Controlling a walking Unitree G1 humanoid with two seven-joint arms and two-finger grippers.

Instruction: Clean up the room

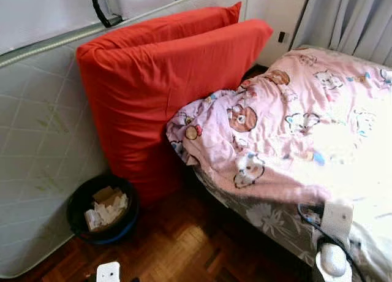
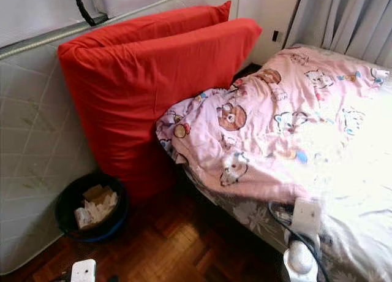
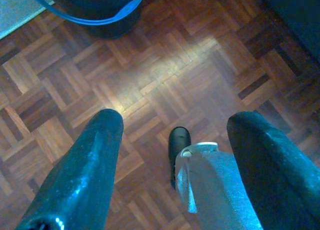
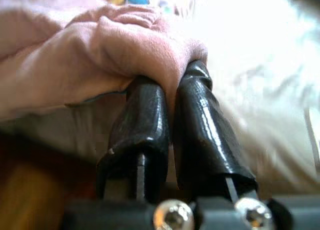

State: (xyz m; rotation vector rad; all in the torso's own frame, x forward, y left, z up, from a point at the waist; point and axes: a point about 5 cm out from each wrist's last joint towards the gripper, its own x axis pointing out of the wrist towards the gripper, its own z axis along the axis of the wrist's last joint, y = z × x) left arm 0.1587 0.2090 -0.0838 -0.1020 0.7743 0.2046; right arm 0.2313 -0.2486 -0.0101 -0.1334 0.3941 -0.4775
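Right now I am looking down at a bed (image 1: 373, 245) with a pink blanket (image 1: 288, 129) on it, the one with little bears and animals printed all over. My right gripper (image 4: 172, 97) is at the near edge of the bed, and its jaws are pressed together with a fold of the pink blanket pinched between them — I can see the soft pink cloth bunched up right at the black fingertips (image 4: 197, 72). From my head I can see the right wrist (image 1: 335, 233), white and grey with a dark cable, just at the bed's side. My left gripper (image 3: 172, 125) hangs low over the wooden floor (image 3: 165, 55), and its jaws are spread wide with a grey and black thing showing between them. One big folded red cushion leans against an upright mattress (image 1: 37, 141) on my left, and the corner of the blanket touches the cushion. A dark bin (image 1: 101, 209) with a blue rim sits on the floor beside the cushion — it has crumpled paper (image 1: 105, 207) inside. Grey curtains (image 1: 349, 18) hang behind the far end of the bed. A small white thing (image 1: 108, 272) shows at the bottom of my view, and I cannot tell what it is.
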